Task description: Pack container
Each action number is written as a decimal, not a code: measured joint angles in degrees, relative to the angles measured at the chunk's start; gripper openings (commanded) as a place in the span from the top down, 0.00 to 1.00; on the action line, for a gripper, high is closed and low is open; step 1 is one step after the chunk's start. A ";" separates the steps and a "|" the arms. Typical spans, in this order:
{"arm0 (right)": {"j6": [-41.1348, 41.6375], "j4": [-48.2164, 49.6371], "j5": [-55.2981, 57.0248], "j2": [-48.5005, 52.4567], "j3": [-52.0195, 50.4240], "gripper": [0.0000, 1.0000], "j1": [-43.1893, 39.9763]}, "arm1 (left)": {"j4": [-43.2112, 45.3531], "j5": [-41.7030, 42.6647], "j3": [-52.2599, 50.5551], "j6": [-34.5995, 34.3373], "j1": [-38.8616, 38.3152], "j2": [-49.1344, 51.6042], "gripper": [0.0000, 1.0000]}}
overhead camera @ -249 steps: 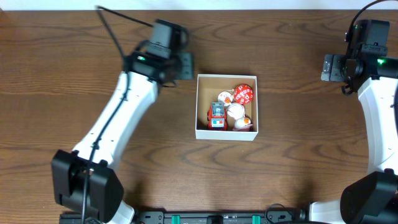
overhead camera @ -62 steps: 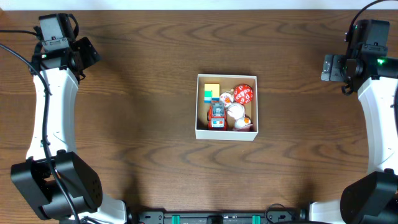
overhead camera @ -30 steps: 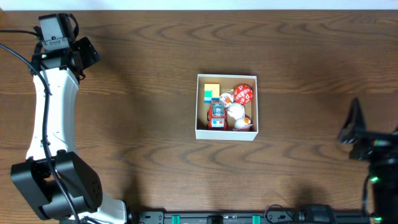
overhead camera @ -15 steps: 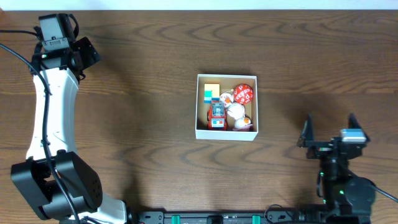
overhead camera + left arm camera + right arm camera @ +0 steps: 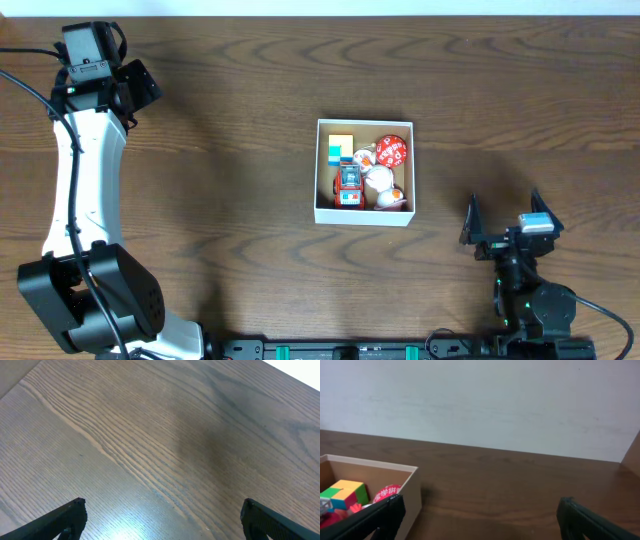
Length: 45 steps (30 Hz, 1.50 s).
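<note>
If r. arm unfolds fast from 5 o'clock: right gripper [image 5: 503, 218] is near the container [image 5: 362, 217], off its 4 o'clock corner. A quick sweep could clip the thin white wall and shove or tip the box, spilling toys. Guess only.
Container: about mid-desk [image 5: 250, 260], a bit toward 3 o'clock; square, upright, open top.
Contents: red car [image 5: 348, 187] at 7 o'clock inside, yellow-green block [image 5: 340, 147] at 11, red disc [image 5: 392, 151] at 1, white round bits [image 5: 380, 180] centre to 5. Loosely heaped, so a bump could jumble them or send one over the low wall.
L. arm: left gripper [image 5: 138, 85] far out at 10 o'clock, well apart from box; jaws wide, nothing between.
R. arm: jaws wide, empty.
Task read: no toys seen outside box in overhead, so packing looks done or nearly so. Judgement.
Overhead only: whole layout, both arms, every toy in the box.
Right wrist only: side-on look at container wall, block and disc seen over the rim, pale back wall [image 5: 480, 405] beyond desk.
Left wrist only: bare wood grain w/ glare patch; no box, no toys.
</note>
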 measured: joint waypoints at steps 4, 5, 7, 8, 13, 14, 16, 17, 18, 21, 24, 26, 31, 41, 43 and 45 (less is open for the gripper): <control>0.00 -1.09 -0.17 -0.74 -0.11 0.01 0.00 | 0.00 0.00 0.00 0.00 0.00 0.00 0.02; 0.00 -1.79 -0.17 -0.76 -0.11 0.01 0.00 | -0.02 0.00 0.00 0.00 0.00 0.00 0.02; 0.00 -3.80 -0.20 -0.87 -0.20 0.01 0.00 | 0.00 0.00 0.00 0.00 0.00 0.00 0.02; 0.00 -4.94 -0.20 -0.87 -0.28 0.01 0.00 | -0.02 0.02 0.00 0.00 0.00 0.00 0.02; -0.07 -6.38 0.20 -0.85 -0.92 0.01 -0.02 | -0.02 0.00 0.00 0.00 0.00 0.00 0.02; -0.13 -6.38 0.28 -0.85 -0.94 0.01 0.00 | 0.00 0.00 0.00 0.00 0.00 0.00 0.02; -0.15 -6.36 0.33 -0.87 -0.94 0.01 -0.02 | -0.02 0.02 0.00 0.00 0.00 0.00 0.02; -0.17 -6.36 0.33 -0.87 -0.94 0.01 0.00 | -0.02 0.00 0.00 0.00 0.00 0.00 0.02; -0.17 -6.36 0.35 -0.87 -0.94 0.01 0.00 | 0.00 0.00 0.00 0.00 0.00 0.00 0.02; -0.17 -6.36 0.35 -0.87 -0.94 0.01 -0.02 | 0.00 0.00 0.00 0.00 -0.02 0.00 0.02; -0.17 -6.36 0.35 -0.87 -0.94 0.01 0.00 | -0.02 0.00 0.00 0.00 0.00 0.00 0.02; -0.17 -6.36 0.35 -0.87 -0.94 0.01 0.00 | -0.02 0.00 0.00 0.00 0.00 0.00 0.02; -0.17 -6.36 0.37 -0.87 -0.94 0.01 -0.02 | 0.00 0.00 0.00 0.00 0.00 0.00 0.02; -0.17 -6.36 0.50 -0.87 -0.94 0.01 -0.02 | -0.02 0.00 0.00 0.00 0.00 0.00 0.02; -0.17 -6.36 0.50 -0.87 -0.94 0.01 -0.02 | -0.02 0.00 0.00 0.00 0.00 0.00 0.02; -0.17 -6.36 0.52 -0.87 -0.94 0.01 -0.02 | -0.02 0.00 0.00 0.00 0.00 0.00 0.02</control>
